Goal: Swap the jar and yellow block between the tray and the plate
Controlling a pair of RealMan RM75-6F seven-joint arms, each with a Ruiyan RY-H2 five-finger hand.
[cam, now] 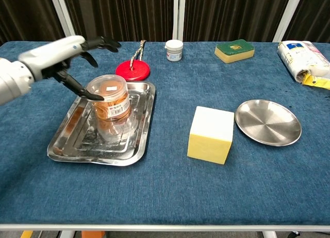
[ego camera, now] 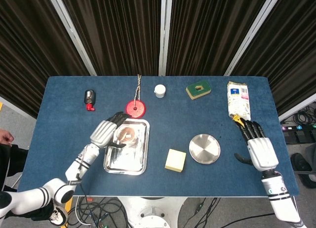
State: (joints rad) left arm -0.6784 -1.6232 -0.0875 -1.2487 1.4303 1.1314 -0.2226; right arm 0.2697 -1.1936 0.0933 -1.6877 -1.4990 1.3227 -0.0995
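Observation:
The clear jar (cam: pixel 109 99) with orange contents stands upright in the steel tray (cam: pixel 67 150), toward its far end; the head view shows the jar (ego camera: pixel 126 135) and the tray (ego camera: pixel 112 165) too. My left hand (cam: pixel 62 55) hovers just left of the jar with its fingers spread off it; only the thumb tip reaches the jar's rim. In the head view this left hand (ego camera: pixel 105 132) sits beside the tray's edge. The yellow block (cam: pixel 210 134) rests on the cloth between the tray and the bare round plate (cam: pixel 268 122). My right hand (ego camera: pixel 259 150) hangs open right of the plate (ego camera: pixel 205 148), holding nothing.
A red disc on a rope (cam: pixel 132 70) lies just behind the tray. Along the back stand a small white jar (cam: pixel 174 50), a green sponge (cam: pixel 234 50) and a white bag (cam: pixel 304 55). A black and red bottle (ego camera: pixel 89 98) lies far left.

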